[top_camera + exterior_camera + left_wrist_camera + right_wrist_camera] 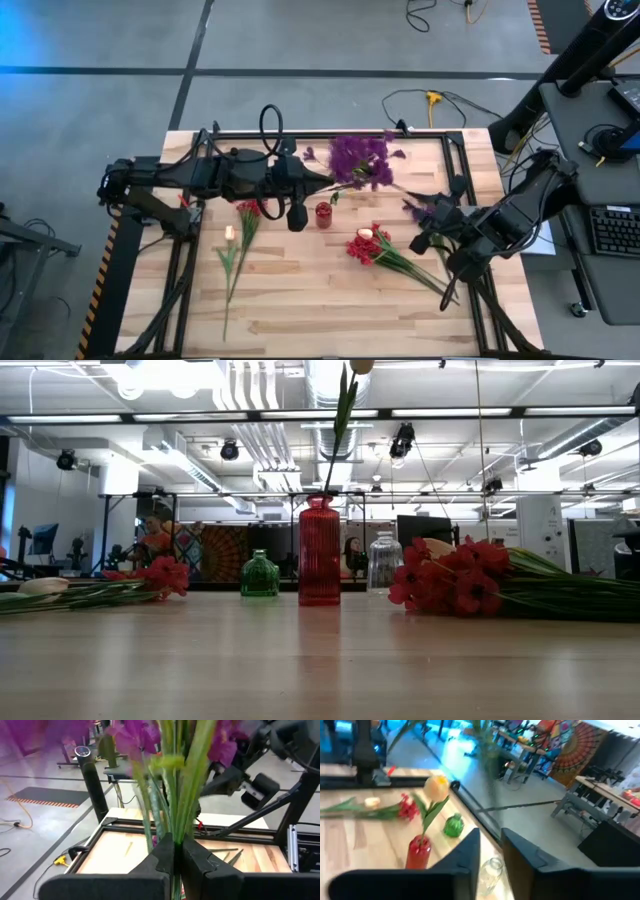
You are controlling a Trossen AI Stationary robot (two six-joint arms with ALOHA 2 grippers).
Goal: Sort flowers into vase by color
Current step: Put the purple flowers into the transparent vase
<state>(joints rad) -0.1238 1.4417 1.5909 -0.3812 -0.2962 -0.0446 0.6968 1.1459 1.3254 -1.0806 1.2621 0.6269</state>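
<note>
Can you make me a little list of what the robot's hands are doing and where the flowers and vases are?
left gripper: shut on purple flowers, held above the table
right gripper: slightly open, empty
red vase: holds one cream-yellow flower
green vase: empty
clear vase: empty
red flowers: lying on table, right side
left pile: red and cream flowers lying flat
</note>
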